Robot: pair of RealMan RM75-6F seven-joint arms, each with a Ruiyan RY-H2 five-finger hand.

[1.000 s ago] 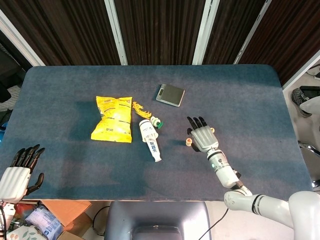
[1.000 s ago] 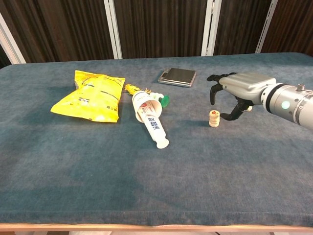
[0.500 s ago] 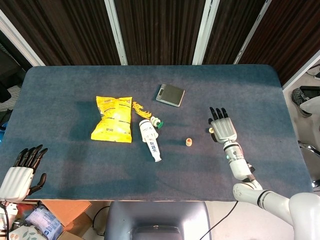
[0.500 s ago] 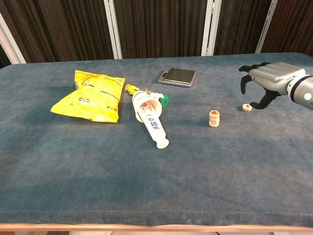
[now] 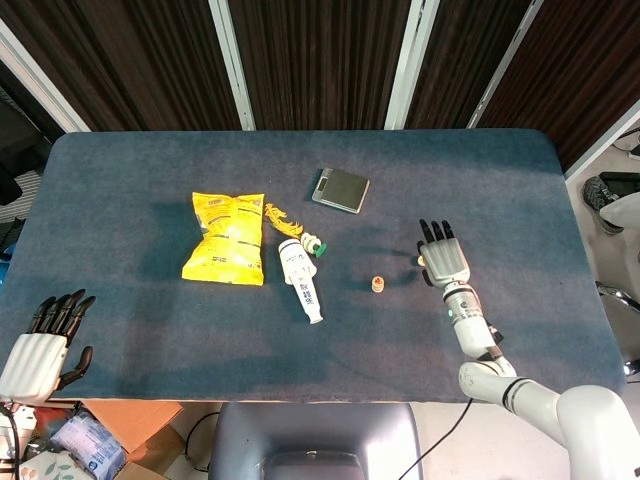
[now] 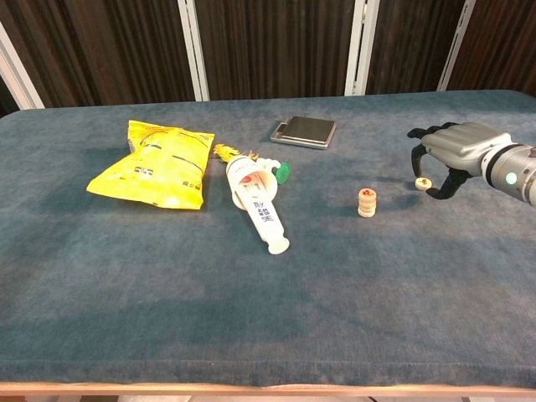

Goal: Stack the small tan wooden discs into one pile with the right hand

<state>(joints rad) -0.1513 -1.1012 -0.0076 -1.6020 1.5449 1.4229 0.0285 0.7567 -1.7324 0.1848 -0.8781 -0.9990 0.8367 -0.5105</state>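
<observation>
Lying flat on the table, the loose disc looks light, stiff and smooth; a pinch across its rim seems best. The right hand arches over it, fingers apart, holding nothing. The pile stands nearby.

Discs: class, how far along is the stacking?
Done: a short pile of discs stands mid-table. In hand: the right robot hand hovers over a loose disc, apparently not gripping it yet. Left: lift that disc onto the pile.
</observation>
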